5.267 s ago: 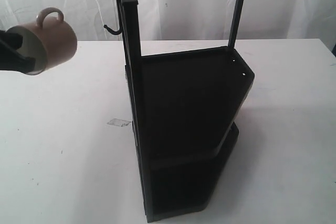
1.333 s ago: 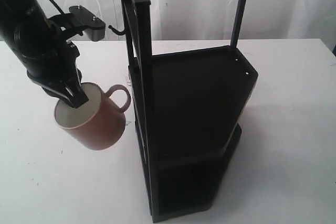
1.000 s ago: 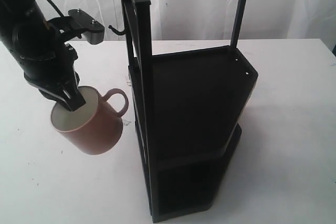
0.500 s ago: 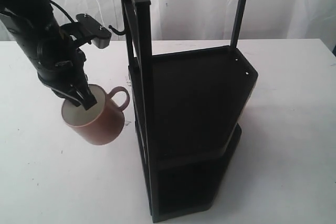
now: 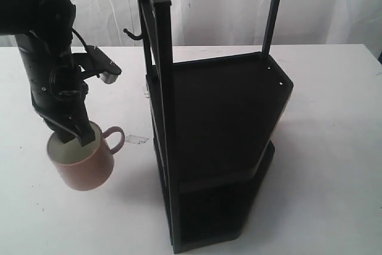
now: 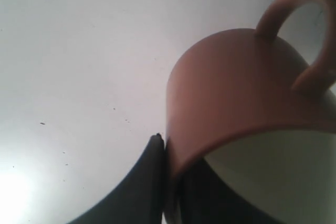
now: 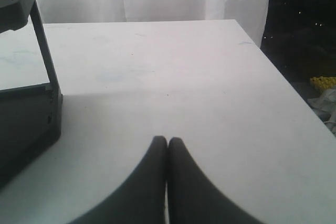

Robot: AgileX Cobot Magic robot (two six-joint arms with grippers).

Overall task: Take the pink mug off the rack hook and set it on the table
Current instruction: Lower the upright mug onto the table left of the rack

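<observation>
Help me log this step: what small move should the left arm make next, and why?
Probably lower the left gripper. It pinches the rim of the dusty-pink ceramic mug, which looks tilted and low on the broad white table, well clear of the small black rack hook. Whether the base touches is unclear, so ease down first.

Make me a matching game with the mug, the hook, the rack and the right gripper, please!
Things:
1. mug
2. hook
3. rack
4. right gripper

States:
A. shut on nothing, over the table
B. bare, nothing hanging on it
C. pinched at its rim by the left gripper
D. black, two shelves, standing on the table

Pairs: 1-C, 2-B, 3-D, 4-A
</observation>
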